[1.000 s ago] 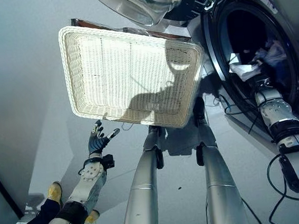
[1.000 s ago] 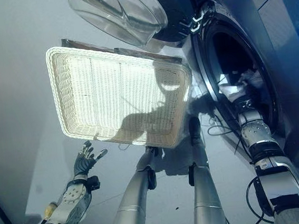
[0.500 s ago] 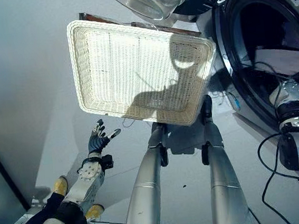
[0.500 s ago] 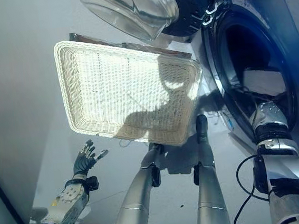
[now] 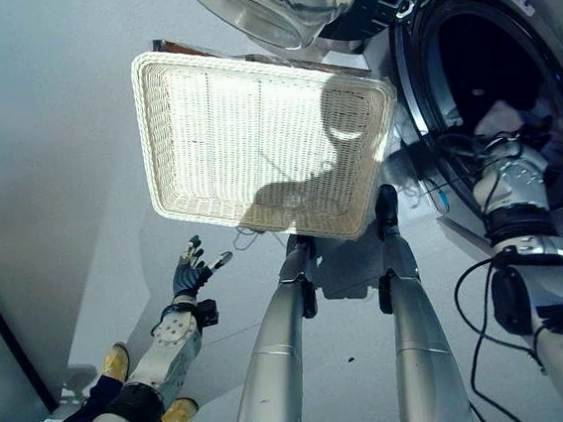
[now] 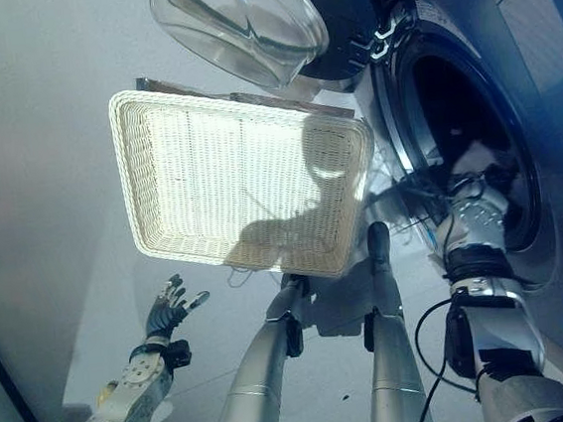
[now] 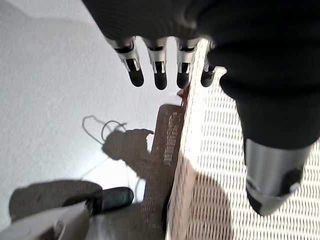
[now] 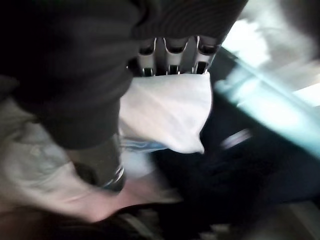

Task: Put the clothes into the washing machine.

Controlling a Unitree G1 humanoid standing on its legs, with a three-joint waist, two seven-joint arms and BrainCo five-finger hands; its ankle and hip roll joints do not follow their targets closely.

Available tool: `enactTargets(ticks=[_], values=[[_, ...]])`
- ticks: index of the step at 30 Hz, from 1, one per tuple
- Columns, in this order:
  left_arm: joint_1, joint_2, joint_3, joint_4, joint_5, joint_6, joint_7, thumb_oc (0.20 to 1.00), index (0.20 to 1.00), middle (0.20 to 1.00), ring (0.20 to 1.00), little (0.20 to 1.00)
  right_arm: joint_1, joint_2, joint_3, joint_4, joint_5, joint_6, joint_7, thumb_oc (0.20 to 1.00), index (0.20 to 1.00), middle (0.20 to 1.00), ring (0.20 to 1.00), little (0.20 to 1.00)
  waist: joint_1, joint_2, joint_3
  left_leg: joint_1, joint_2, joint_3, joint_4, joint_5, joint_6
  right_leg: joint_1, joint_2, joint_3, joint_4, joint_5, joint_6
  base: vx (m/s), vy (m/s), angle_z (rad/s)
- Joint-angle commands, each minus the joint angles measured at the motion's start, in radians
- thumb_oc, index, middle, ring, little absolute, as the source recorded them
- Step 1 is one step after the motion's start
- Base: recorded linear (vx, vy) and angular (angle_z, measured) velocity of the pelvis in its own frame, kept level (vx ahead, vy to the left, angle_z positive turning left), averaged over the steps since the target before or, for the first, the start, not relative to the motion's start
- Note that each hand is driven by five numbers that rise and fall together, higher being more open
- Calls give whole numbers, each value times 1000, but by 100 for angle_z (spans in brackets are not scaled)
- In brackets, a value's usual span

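The washing machine point(image 5: 541, 6) stands on the right, its round drum mouth point(image 5: 477, 62) dark and its glass door point(image 5: 271, 2) swung open over the basket. My right hand point(image 5: 504, 155) is inside the drum mouth, its fingers point(image 8: 172, 62) curled on a white cloth point(image 8: 165, 115), which also shows just past the hand point(image 5: 504, 113). More pale clothes point(image 8: 35, 165) lie under the thumb inside the drum. My left hand point(image 5: 190, 273) hangs low at the left with straight, spread fingers point(image 7: 160, 75), holding nothing.
A white wicker basket point(image 5: 144, 134) sits on the grey floor beside the machine with nothing in it; its rim point(image 7: 190, 140) shows next to my left hand. A brown board point(image 5: 196, 48) pokes out behind it. Bare floor stretches to the left.
My right arm still reaches into the drum mouth with white cloth at the hand. The camera shifted slightly. The left hand stays put.
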Motion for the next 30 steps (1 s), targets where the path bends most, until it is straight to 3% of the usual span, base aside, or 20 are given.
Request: enactTargets(ticks=[1,4,8,9,10,11,13,19,24,27,30], values=[[14,-43,-2,14,27,-32,44,1000,1000,1000,1000,1000,13,-106,57,-2,-3,211,272,1000,1000,1000,1000,1000,13,72,-20,37,-24,-38,-134,99,-36,0,61,-75,75,-43,-6,-35,35,-2],[5,-46,-14,13,14,-40,54,1000,1000,1000,1000,1000,-10,-115,89,31,-3,236,313,1000,1000,1000,1000,1000,12,75,-20,42,-22,-32,-152,107,-36,3,64,-72,62,-38,-7,-34,45,-8],[8,-48,-23,17,7,-54,65,1000,1000,1000,1000,1000,-17,-142,97,-3,-3,-49,28,1000,1000,1000,1000,1000,6,69,-20,46,-21,-31,-166,113,-35,9,73,-64,53,-33,-9,-16,27,-3],[7,-49,-24,17,7,-55,66,1000,1000,1000,1000,1000,-18,-143,100,-12,-3,-63,13,1000,1000,1000,1000,1000,6,70,-20,46,-22,-31,-166,114,-35,9,73,-64,52,-32,-9,-22,15,7],[10,-48,-27,21,5,-62,68,1000,1000,1000,1000,1000,-27,-172,112,29,-3,-145,-133,1000,1000,1000,1000,1000,8,66,-20,46,-22,-32,-167,115,-34,11,73,-65,51,-29,-10,0,0,0],[9,-49,-28,21,5,-63,68,1000,1000,1000,1000,1000,-33,-178,115,29,-3,-152,-148,1000,1000,1000,1000,1000,8,68,-20,46,-22,-32,-167,115,-34,11,73,-65,50,-29,-10,0,0,0],[11,-56,-37,31,7,-78,72,1000,1000,1000,1000,1000,-68,-218,134,88,-3,-230,-259,1000,1000,1000,1000,1000,13,68,-20,42,-26,-35,-167,117,-30,12,74,-66,48,-27,-12,-11,7,-5],[14,-58,-43,1,6,-69,90,1000,1000,1000,1000,1000,-76,-247,157,106,-3,-312,-373,1000,1000,1000,1000,1000,20,77,-20,37,-35,-45,-158,119,-23,10,69,-71,59,-33,-15,-8,15,2],[21,-73,-29,-2,17,-62,90,1000,1000,1000,1000,1000,-48,-218,158,73,-3,-257,-311,1000,1000,1000,1000,1000,21,80,-20,38,-38,-46,-143,114,-20,13,69,-70,75,-45,-19,-4,15,1],[23,-75,-13,-5,24,-52,83,1000,1000,1000,1000,1000,-31,-211,179,65,-3,-64,-287,1000,1000,1000,1000,1000,20,73,-20,46,-42,-47,-135,111,-17,23,72,-71,79,-46,-21,0,0,0],[37,-66,-5,-9,19,-48,78,1000,1000,1000,1000,1000,-24,-244,201,40,-3,46,-249,1000,1000,1000,1000,1000,16,66,-20,54,-40,-48,-120,102,-17,32,74,-70,91,-54,-24,0,0,0]])
